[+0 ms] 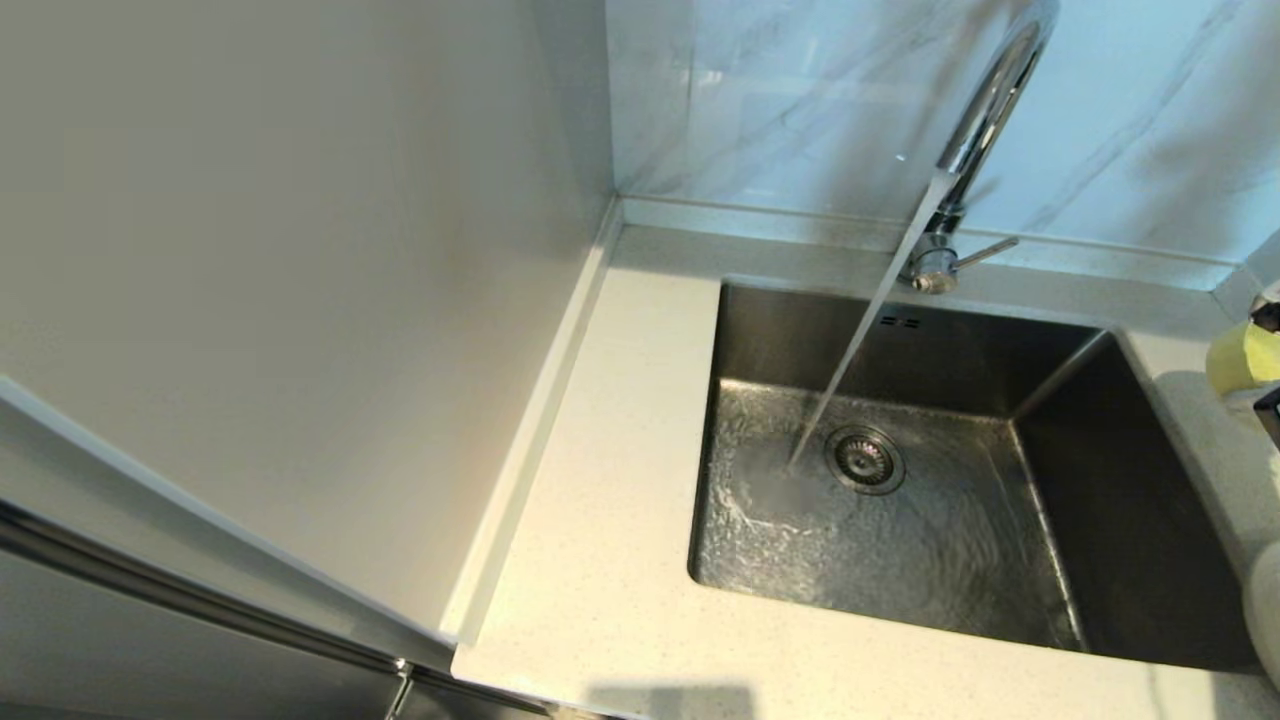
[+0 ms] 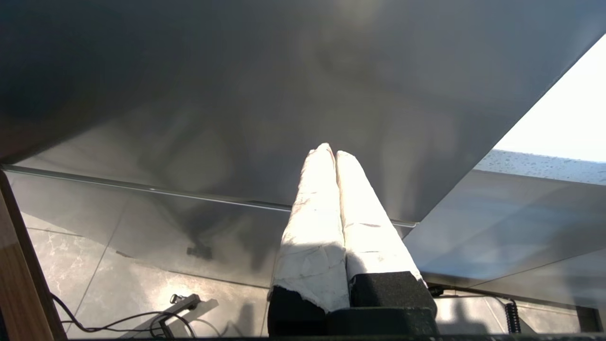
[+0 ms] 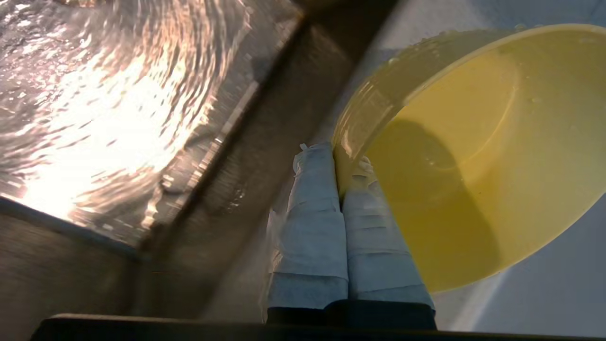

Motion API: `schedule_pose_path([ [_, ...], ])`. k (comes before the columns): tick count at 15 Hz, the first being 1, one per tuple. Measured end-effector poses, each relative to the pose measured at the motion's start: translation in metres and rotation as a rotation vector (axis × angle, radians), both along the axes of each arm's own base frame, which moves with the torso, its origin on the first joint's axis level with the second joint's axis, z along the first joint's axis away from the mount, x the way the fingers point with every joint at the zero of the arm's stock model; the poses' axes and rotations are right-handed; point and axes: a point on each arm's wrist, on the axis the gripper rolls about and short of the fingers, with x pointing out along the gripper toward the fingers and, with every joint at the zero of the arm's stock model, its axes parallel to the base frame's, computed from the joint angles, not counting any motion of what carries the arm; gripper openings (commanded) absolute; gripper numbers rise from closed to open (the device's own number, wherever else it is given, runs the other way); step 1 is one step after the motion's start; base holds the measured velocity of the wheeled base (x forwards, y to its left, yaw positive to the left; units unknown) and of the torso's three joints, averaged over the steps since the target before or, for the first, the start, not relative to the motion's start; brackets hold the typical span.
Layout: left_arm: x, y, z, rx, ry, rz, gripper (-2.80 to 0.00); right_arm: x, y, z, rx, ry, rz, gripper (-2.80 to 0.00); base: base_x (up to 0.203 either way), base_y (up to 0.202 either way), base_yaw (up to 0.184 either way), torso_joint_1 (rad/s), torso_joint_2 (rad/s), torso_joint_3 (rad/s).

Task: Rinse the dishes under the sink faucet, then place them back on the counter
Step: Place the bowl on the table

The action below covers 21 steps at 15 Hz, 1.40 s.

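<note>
Bowl (image 3: pixel 473 156), pale yellow, is held at the far right of the scene, above the counter (image 1: pixel 600 520) just right of the sink (image 1: pixel 900 540), only a sliver of it showing at the head view's right edge. Going left to right: the left gripper (image 2: pixel 330 152) is out of the head view; its wrist camera shows the two wrapped fingers pressed together with nothing between them, pointed at a grey panel, with floor tiles and a loose cable below, so I judge this arm parked. Next comes the bare stretch of counter, then the sink, its floor rippling with water around the drain strainer (image 1: pixel 865 459). The faucet (image 1: pixel 975 130) is running, its stream (image 1: pixel 860 340) landing just left of the strainer, lever (image 1: pixel 985 252) pointing right. Right gripper (image 3: pixel 348 166) pinches the bowl's rim, one finger inside and one outside, fingers closed down on the wall; the bowl is tilted, droplets on its rim. Judgement: the rim grip leaves the hollow open to the water and lets it drain; the bowl looks rinsed and bound for the counter. The pale rounded edge at lower right may be the plate (image 1: pixel 1265 610); cannot confirm. No brand, label or writing readable anywhere.
</note>
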Motion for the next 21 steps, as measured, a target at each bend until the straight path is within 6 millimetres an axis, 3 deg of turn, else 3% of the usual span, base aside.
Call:
schedule_pose_path([
  [6,0.000,0.000,0.000,0.000,0.000,0.000,-2.80,0.017,-0.027,-0.014,-0.046,0.048,-0.002,-2.80,0.000,0.000,0.000,0.000,0.00,0.000],
  [12,0.000,0.000,0.000,0.000,0.000,0.000,-2.80,0.021,-0.048,-0.031,-0.079,0.088,-0.010,-2.80,0.000,0.000,0.000,0.000,0.00,0.000],
  [13,0.000,0.000,0.000,0.000,0.000,0.000,-2.80,0.022,-0.050,-0.032,-0.077,0.089,-0.013,0.00,0.000,0.000,0.000,0.000,0.00,0.000],
  [18,0.000,0.000,0.000,0.000,0.000,-0.001,-2.80,0.022,-0.052,-0.032,-0.068,0.084,-0.017,0.00,0.000,0.000,0.000,0.000,0.00,0.000],
  [21,0.000,0.000,0.000,0.000,0.000,0.000,-2.80,0.019,-0.048,-0.009,-0.008,-0.013,-0.017,0.00,0.000,0.000,0.000,0.000,0.00,0.000],
])
